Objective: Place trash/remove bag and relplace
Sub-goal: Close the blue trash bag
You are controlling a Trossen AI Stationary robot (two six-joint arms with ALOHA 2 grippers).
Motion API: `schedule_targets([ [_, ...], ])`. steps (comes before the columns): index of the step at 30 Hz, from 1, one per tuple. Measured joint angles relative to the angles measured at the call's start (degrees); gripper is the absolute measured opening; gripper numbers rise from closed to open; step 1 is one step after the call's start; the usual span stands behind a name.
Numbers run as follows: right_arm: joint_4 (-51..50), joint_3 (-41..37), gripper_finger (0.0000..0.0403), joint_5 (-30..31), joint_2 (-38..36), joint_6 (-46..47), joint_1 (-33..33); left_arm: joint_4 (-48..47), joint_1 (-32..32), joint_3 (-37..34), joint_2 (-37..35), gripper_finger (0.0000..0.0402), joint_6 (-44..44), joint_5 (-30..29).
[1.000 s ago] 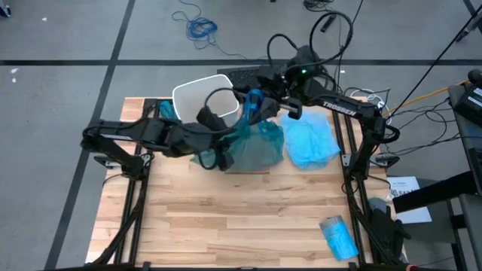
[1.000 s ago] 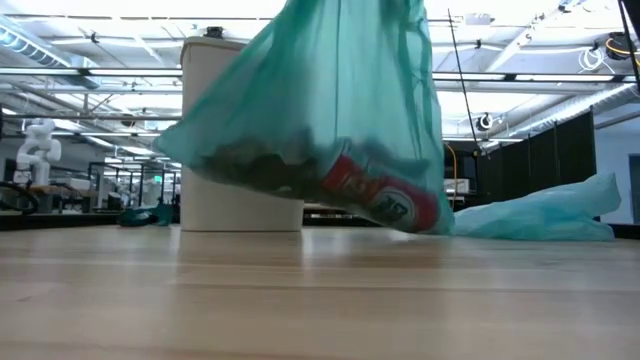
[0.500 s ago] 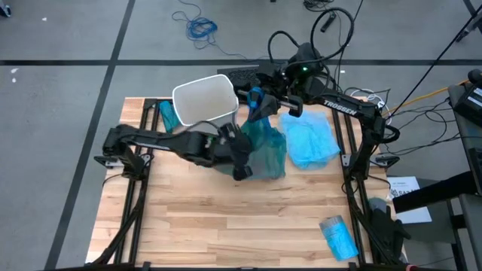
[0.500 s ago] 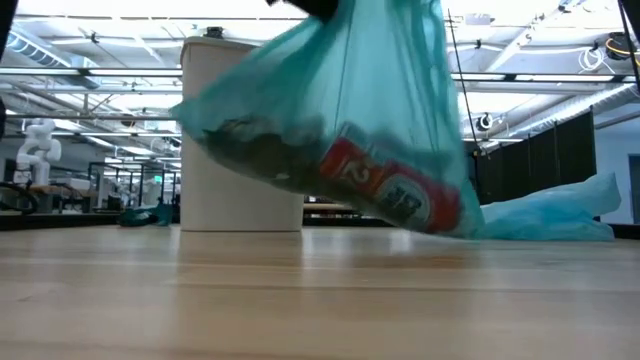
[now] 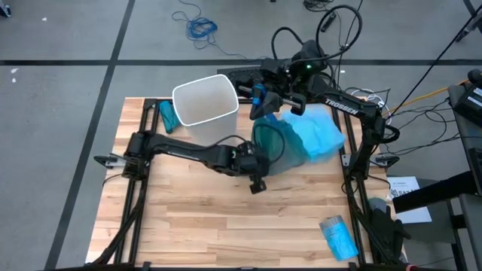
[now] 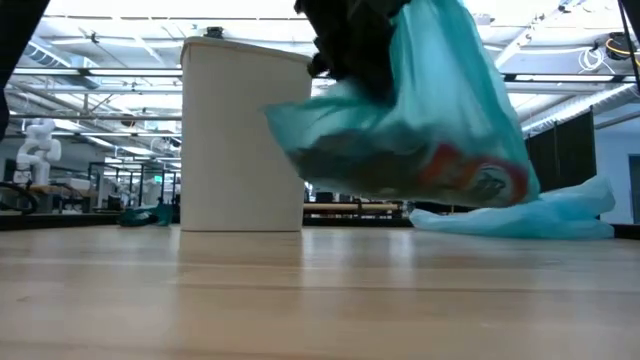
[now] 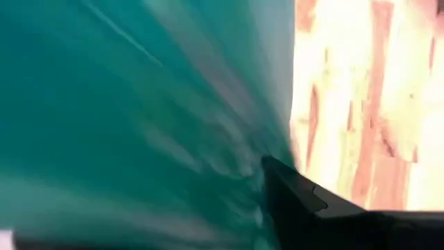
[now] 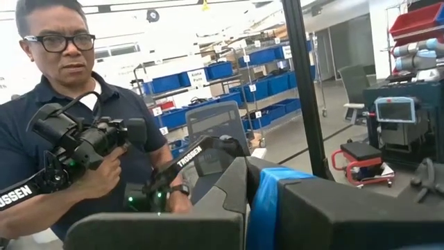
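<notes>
A teal trash bag (image 5: 273,147) hangs clear of the table in the low view (image 6: 430,120), between the white bin (image 5: 205,99) and a flat pale blue bag (image 5: 316,135). Trash shows through the film, among it a red-labelled bottle (image 6: 465,172). My right gripper (image 5: 260,98) is high at the far side, shut on the bag's gathered top. My left gripper (image 5: 260,167) has come in low from the left, against the bag's near left side, part open. The bin stands upright on its base (image 6: 240,225). My left gripper has the teal film of the bag's side (image 7: 229,167) right against the inner face of one finger (image 7: 298,201); the film hides the other finger. It slants down from the table's left. The bag stays off the table. My right gripper pinches the bag's bunched blue top (image 8: 267,201) between its two fingers, several layers gathered. The fingers lie about level. The bag hangs below them.
A teal wad (image 5: 167,114) lies at the far left by the bin. A blue packet (image 5: 339,235) sits on the table's near right corner. The rest of the near half of the wooden table (image 5: 226,218) is bare. A person (image 8: 76,125) stands at the table's near side.
My left gripper has come down and toward the table's right edge, staying with the bag's side. The bag's lower part has swung right with it, away from the bin and over the pale blue bag, bunching up and still clear of the table. The top stayed in my right gripper.
</notes>
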Motion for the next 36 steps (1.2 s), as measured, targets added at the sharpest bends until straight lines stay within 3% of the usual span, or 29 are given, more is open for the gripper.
schedule_targets([
  [18, -0.81, 3.46, 0.0000, -0.38, -0.01, 0.17, 0.15, 0.37, 1.38, -0.09, 2.08, 0.0094, -1.60, 4.60],
  [22, -1.65, 3.54, 0.0000, -0.20, -0.07, 0.02, -1.21, -1.54, 0.41, -0.08, -3.93, 0.0094, -2.86, 3.73],
  [28, -2.88, 3.54, 0.0000, -0.04, -0.07, -0.61, -3.17, -4.43, -1.20, -0.04, -15.63, 0.0094, -4.58, -3.17],
  [36, -5.47, 3.54, 0.0000, -0.12, -0.07, -0.66, -3.80, -2.94, -5.83, 0.00, -27.27, 0.0094, -7.54, -4.99],
])
